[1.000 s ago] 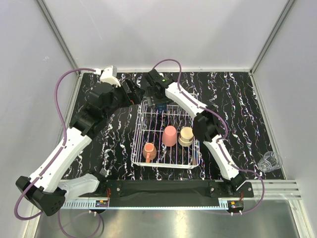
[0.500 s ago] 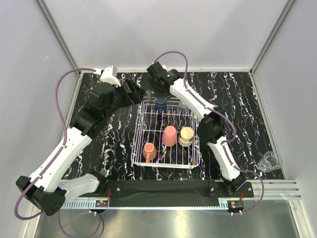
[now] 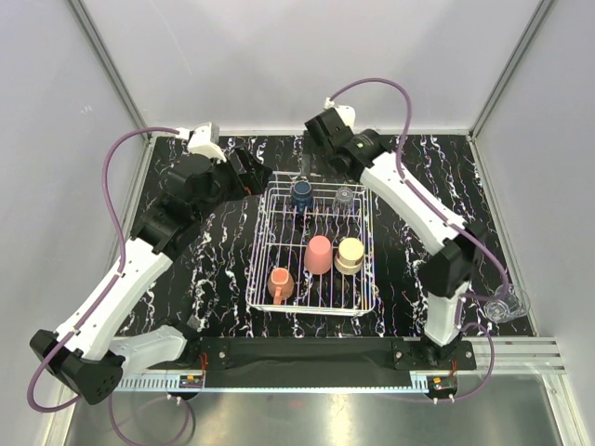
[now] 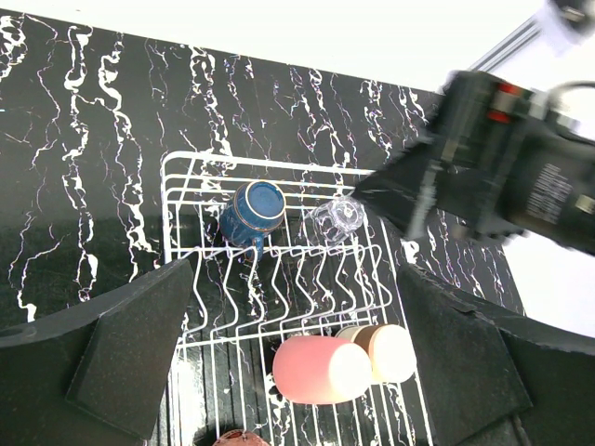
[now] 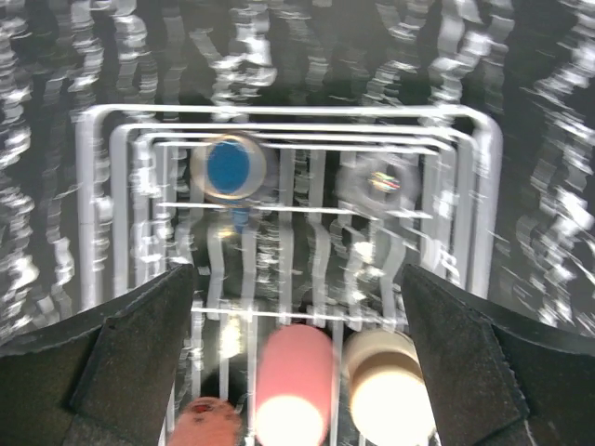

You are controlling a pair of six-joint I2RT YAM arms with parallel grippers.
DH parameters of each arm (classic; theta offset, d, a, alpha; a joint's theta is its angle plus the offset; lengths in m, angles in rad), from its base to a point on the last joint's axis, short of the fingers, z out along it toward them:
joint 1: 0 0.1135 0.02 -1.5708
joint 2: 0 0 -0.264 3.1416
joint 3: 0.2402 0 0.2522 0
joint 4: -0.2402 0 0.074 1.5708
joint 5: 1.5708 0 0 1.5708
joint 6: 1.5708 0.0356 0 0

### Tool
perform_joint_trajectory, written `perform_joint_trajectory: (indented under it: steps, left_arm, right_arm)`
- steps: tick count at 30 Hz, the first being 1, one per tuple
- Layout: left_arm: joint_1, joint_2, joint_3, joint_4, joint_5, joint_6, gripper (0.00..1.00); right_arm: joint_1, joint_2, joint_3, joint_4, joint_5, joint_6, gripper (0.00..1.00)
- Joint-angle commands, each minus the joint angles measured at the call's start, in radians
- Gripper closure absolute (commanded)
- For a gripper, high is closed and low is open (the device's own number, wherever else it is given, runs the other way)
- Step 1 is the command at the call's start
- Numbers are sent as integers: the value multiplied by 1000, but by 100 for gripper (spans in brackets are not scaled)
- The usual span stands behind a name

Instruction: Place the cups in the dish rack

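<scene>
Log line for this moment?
dish rack: five cups inside | clear glass: outside rack | left pincer: open, empty | right pincer: open, empty

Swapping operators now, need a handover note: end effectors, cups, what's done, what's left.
Left end effector: open, empty, above the dish rack.
Right end effector: open, empty, over its far end.
Done: dark blue cup, clear glass, pink tumbler, cream cup, orange mug in the rack.
Left: second clear glass on the table, near right corner; the right arm looks closest.

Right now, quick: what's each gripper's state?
Left gripper: open, holding nothing.
Right gripper: open, holding nothing.
</scene>
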Motion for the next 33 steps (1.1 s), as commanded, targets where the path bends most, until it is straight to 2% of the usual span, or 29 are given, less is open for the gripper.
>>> perform_joint_trajectory:
  steps: [1,5,7,11,14,17,23,28,33]
  left_arm:
    - [5,4,0,59,13,1,1]
    - [5,13,-3,60,26,-2,1]
    - [5,17,-3,65,36,-3,1]
    - [5,36,-7,71,55,-10,1]
    - [5,53,-9,74,62,-7,1]
    - [5,73,2,62,52,3,1]
    - [5,89,5,63,64,7,1]
    - [5,97,16,54,61,16,1]
    - [5,105,19,51,75,18,1]
  right_arm:
    - [6,-136,-119,27,216,95,1]
    - [-11,-245,-282,-31,399,189,0]
    - [-35,-317,-357,-38,411,239,1]
    - [-181,-469,-598,31,311,310,1]
    - [-290,-605,-837,112,225,348,1]
    - [-347,-710,-941,139,190,365,2]
    - [-422,-805,-1029,48,257,445,7]
    - [-540,-785,-1038,-13,254,499,10]
    - [-598,-767,-1041,-61,288,519,13]
